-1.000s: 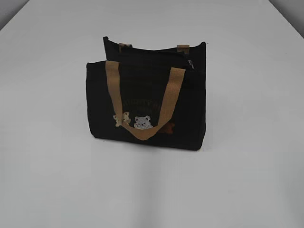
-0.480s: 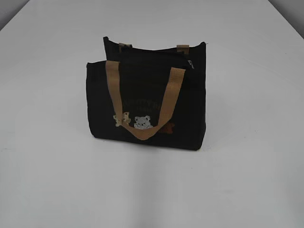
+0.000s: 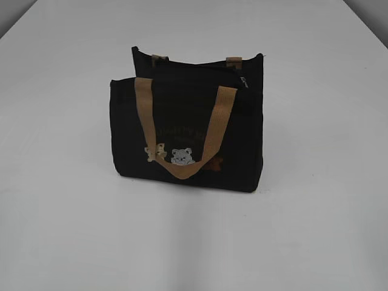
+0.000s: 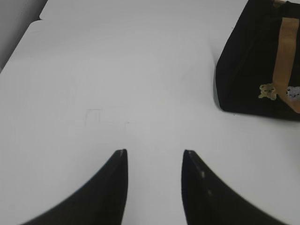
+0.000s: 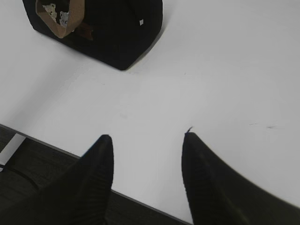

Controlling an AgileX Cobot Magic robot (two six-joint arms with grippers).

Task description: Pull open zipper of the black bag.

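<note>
With both claws, left claw and right claw, spread empty over bare surface, nothing begun: zipper untouched at black bag's two o'clock corner.

The right gripper hangs over the near edge of the white table, its two dark fingers spread apart with nothing between them. The black bag stands at the top left of the view, well apart from the gripper, cut off by the frame's upper edge. A tan webbing handle loops down its front, with small pale patches just beside it. A tiny light tag shows on the bag's side panel.
</note>
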